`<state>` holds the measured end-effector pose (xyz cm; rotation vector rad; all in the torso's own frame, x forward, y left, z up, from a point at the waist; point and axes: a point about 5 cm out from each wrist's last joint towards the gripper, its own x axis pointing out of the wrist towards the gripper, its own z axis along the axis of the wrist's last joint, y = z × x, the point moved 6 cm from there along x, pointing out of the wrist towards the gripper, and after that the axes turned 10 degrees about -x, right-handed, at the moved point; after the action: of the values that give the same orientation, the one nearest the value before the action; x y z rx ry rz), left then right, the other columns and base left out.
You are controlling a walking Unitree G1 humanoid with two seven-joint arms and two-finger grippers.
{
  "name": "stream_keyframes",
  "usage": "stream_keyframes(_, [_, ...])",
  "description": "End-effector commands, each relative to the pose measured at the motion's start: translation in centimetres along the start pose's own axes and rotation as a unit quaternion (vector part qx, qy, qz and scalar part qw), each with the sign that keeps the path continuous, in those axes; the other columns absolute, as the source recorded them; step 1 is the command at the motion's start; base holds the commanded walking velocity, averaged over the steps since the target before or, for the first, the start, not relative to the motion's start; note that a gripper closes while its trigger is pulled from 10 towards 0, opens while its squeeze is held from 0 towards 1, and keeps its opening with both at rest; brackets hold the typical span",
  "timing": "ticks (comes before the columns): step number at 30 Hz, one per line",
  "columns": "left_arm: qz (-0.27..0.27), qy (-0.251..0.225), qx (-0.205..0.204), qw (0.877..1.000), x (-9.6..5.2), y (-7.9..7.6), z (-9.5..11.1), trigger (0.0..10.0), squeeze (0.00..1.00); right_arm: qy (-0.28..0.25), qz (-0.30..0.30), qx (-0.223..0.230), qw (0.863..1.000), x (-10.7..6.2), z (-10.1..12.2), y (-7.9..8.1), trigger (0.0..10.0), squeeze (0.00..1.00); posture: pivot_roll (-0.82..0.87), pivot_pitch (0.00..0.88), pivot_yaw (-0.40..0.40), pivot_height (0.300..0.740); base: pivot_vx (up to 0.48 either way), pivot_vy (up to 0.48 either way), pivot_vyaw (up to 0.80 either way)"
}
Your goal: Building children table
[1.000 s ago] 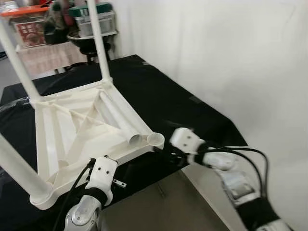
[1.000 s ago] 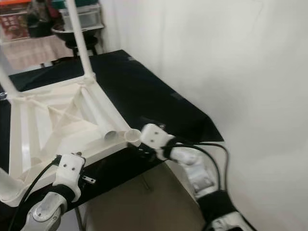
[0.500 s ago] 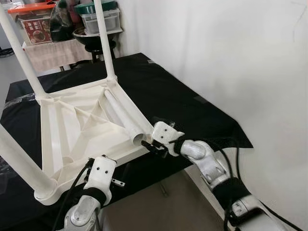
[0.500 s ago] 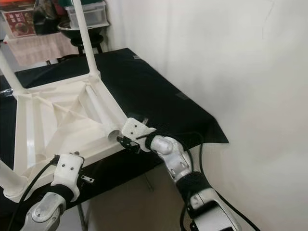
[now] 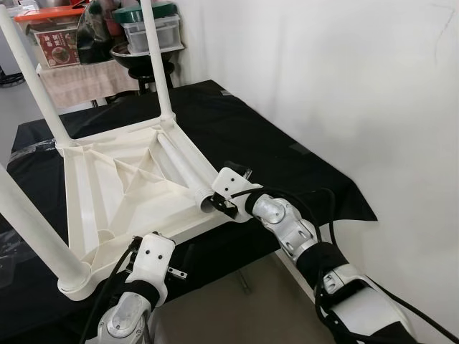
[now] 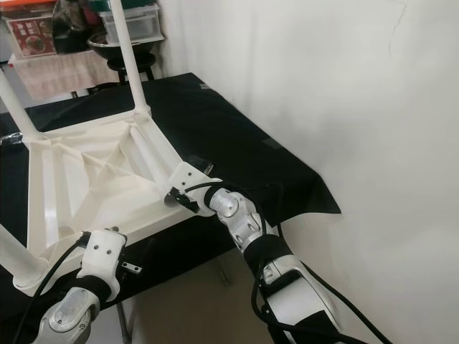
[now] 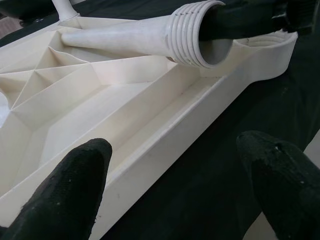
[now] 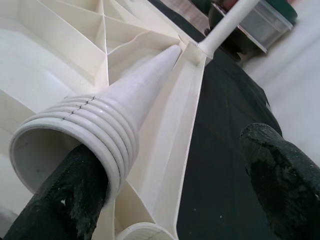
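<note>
Behind the upturned table (image 5: 115, 193), cluttered shelf (image 5: 93, 43), bins.

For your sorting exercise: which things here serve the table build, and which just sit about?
Job:
- upturned white plastic table top
- loose white threaded plastic leg
- right end effector, one finger inside the leg's mouth

Lying about:
- green-lidded clear storage box
- orange-lidded box

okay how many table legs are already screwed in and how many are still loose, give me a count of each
Legs standing in the upturned tabletop: 3
Loose leg lying on the tabletop, at the right pincer: 1
Total legs: 4
</note>
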<state>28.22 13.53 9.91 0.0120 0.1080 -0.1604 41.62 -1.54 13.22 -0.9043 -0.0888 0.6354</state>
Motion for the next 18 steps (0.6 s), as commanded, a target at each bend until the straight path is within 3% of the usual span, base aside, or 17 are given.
stream_keyframes(1, [0.005,0.001,0.003,1.000,-0.1,0.1,0.1,10.0,0.00,0.016,-0.001,-0.003,1.000,0.4,-0.1,0.7,10.0,0.00,-0.01,0.000,0.025,0.740,0.000,0.000,0.00])
stream_keyframes(10, [0.008,-0.002,0.002,1.000,0.1,0.0,0.2,10.0,0.00,0.034,-0.020,0.033,0.999,1.6,0.8,2.0,10.0,0.00,-0.01,0.000,0.017,0.740,0.000,0.000,0.00])
stream_keyframes(11, [0.008,-0.002,0.002,1.000,0.2,0.0,0.2,10.0,0.00,0.035,-0.024,0.038,0.998,1.8,1.1,2.0,6.3,0.00,-0.01,0.000,0.015,0.740,0.000,0.000,0.00])
stream_keyframes(12, [0.008,-0.003,0.002,1.000,0.2,0.0,0.3,10.0,0.00,0.037,-0.029,0.043,0.998,1.9,1.3,2.0,6.3,0.00,-0.01,0.000,0.015,0.740,0.000,0.000,0.00])
stream_keyframes(13, [0.009,-0.003,0.002,1.000,0.2,0.1,0.3,10.0,0.00,0.036,-0.029,0.042,0.998,2.0,1.5,2.0,0.0,0.00,0.00,0.000,0.013,0.740,0.000,0.000,0.00])
stream_keyframes(18, [0.014,-0.006,0.004,1.000,0.3,0.4,0.5,10.0,0.00,0.037,-0.029,0.044,0.998,2.2,1.6,2.0,0.0,0.00,0.00,0.000,0.009,0.740,0.000,0.000,0.00])
